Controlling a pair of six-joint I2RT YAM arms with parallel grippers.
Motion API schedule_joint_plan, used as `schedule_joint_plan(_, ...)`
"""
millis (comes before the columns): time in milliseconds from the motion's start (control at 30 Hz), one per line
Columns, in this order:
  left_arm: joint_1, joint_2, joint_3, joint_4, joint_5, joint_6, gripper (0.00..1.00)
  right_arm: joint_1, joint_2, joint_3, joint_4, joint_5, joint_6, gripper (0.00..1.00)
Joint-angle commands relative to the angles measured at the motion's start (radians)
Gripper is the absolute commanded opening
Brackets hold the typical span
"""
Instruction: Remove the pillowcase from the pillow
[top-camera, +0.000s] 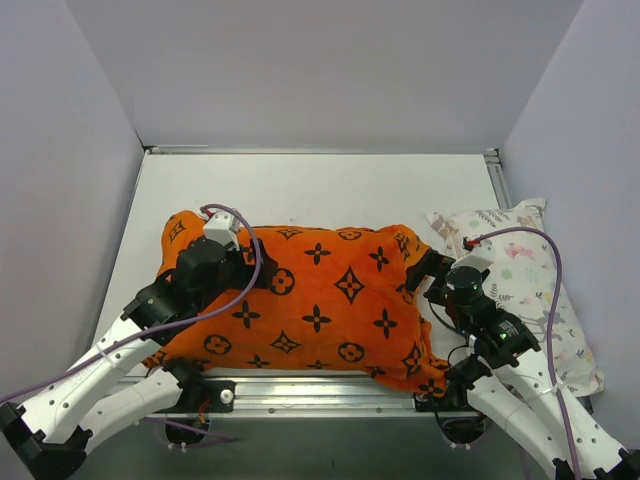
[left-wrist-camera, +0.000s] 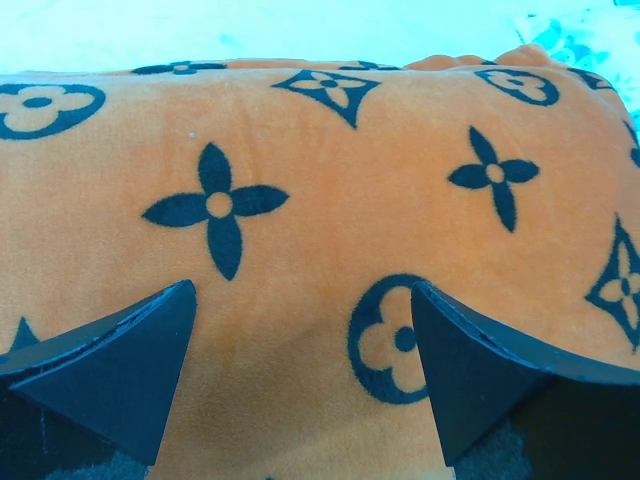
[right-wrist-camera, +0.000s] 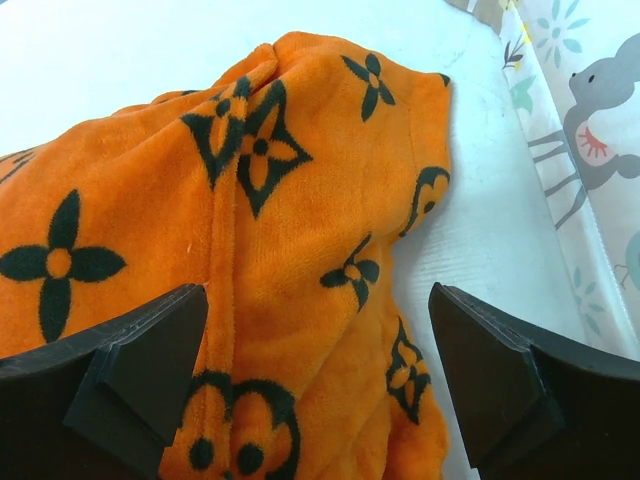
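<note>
Beneath your left pincer | pillowcase looks fully on, pillow hidden | right pincer over its end; both wide, empty | all stripping remains.

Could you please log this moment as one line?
left claw open over pillowcase | right claw open at its right end | pillow not visible
</note>
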Motion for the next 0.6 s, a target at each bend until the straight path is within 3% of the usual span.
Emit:
schedule_joint_plan(0, -0.02, 0.012, 0.065, 0.006, 0.031, 0.023, 0.97, 0.007, 0.002, 0.02, -0.023, 0.018, 0.002, 1.0)
schedule_joint_plan(167, -0.149, 0.078, 0.131, -0.009, -0.062, 0.019, 0.98, 0.007, 0.014, 0.036, -0.051, 0.021, 0.0, 1.0)
schedule_joint_plan(200, -0.229, 0.114, 0.162, -0.016, -0.141, 0.019, 0.97, 0.007, 0.017, 0.039, -0.055, 0.019, 0.0, 1.0)
schedule_joint_plan(567, -0.544, 0.45, 0.347, 0.004, -0.441, -0.05, 0.97, -0.007, 0.028, 0.086, -0.186, 0.097, 0.023, 1.0)
